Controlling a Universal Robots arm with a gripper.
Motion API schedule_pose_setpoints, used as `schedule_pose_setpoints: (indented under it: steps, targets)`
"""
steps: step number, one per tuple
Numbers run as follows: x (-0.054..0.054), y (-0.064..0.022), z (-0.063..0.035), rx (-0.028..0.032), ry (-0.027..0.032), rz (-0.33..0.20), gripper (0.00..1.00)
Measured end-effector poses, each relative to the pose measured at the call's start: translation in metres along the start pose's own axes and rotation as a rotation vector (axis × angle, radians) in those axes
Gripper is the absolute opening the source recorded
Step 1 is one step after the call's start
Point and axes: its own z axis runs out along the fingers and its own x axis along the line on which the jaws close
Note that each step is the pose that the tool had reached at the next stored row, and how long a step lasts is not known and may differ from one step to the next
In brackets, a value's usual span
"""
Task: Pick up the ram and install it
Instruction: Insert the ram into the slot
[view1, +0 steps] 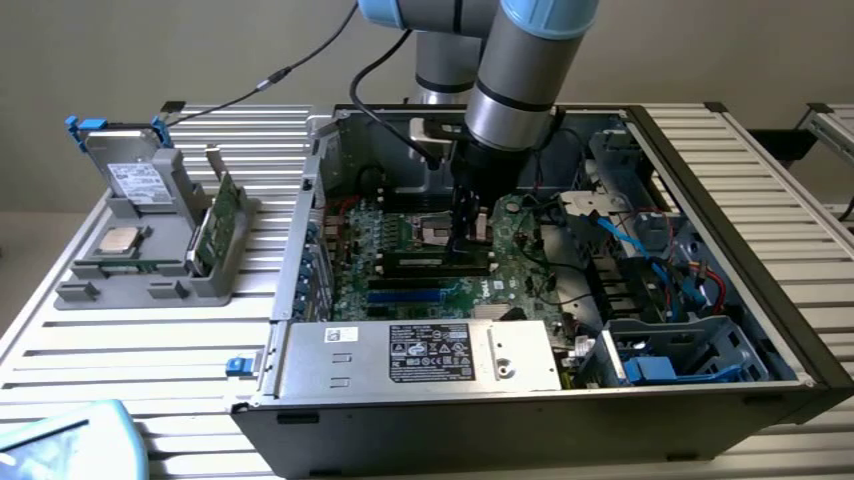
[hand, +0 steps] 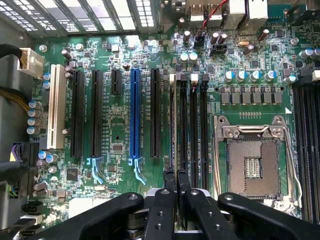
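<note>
Ram (hand: 172, 125) stands edge-on in a motherboard (hand: 117, 130) slot — gripper (hand: 176, 175) pinching it — seemingly seated, not yet released.

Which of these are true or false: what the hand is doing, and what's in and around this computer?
1. The hand is inside the open computer case. True.
2. The CPU socket holds a chip. False: it is empty.
3. The ram lies in the gray holder. False: the hand grips it over the motherboard, beside the socket.
4. The gray holder stands outside the case, on the exterior view's left. True.
</note>
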Motion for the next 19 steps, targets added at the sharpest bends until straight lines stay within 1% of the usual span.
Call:
schedule_pose_setpoints:
  steps: [3, 7, 12, 19]
  targets:
    - [0.0000, -0.0003, 0.0000, -0.0031, 0.0000, 0.000, 0.13]
    - [0.0000, -0.0003, 0.0000, -0.0032, -0.0001, 0.000, 0.13]
    - [0.0000, -0.0005, -0.0001, -0.0032, 0.0022, 0.000, 0.13]
    - [0.0000, -0.0017, -0.0004, -0.0032, 0.0029, 0.001, 0.13]
